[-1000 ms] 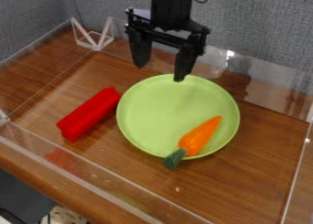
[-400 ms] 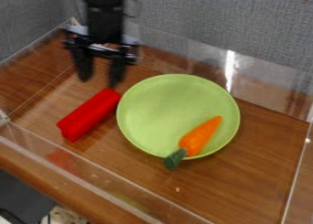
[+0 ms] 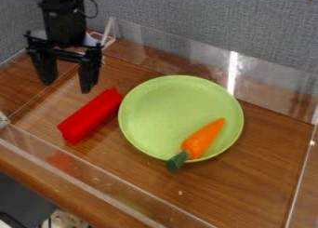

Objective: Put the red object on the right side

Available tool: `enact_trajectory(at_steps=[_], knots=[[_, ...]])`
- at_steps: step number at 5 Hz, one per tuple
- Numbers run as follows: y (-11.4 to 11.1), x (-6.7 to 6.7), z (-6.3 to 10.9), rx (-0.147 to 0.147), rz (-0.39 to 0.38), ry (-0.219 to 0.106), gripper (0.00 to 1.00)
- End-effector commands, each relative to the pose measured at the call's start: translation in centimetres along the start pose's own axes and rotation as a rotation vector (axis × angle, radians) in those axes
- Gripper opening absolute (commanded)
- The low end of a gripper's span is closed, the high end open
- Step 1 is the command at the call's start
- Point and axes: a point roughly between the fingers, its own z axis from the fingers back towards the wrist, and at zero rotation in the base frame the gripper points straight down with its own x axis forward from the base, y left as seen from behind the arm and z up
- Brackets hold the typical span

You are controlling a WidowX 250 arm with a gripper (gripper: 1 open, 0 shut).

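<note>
The green plate point(image 3: 162, 137), the widest thing here, lies near the middle of the tabletop point(image 3: 255, 190), with the back edge beyond it. Smaller than the plate, the dark gripper point(image 3: 67, 80) hangs toward the back left corner, its two fingers spread wide with nothing between them. Next in size, the red object point(image 3: 91, 116) lies at a slant toward the left edge, just beside the plate's left rim. Smallest is the orange carrot point(image 3: 203, 140), on the right part of the plate, its green top reaching over the front rim.

The step in hand looks like the approach, with the grasp still to be made. The next move likely calls for shifting a little toward the plate, turning the fingers to straddle the block's narrow width, and lowering; a later carry to the right side should clear plate and carrot.
</note>
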Motion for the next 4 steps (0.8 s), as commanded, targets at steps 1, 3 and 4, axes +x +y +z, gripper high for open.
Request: enact_trajectory(at_steps=[1, 3, 4], knots=[[0.1, 0.4, -0.2, -0.004, 0.027, -0.051, 1.00], [-0.8, 2.9, -2.4, -0.020, 0.124, -0.048, 1.00], [-0.1, 3.6, -3.6, -0.017, 0.136, -0.048, 1.00]])
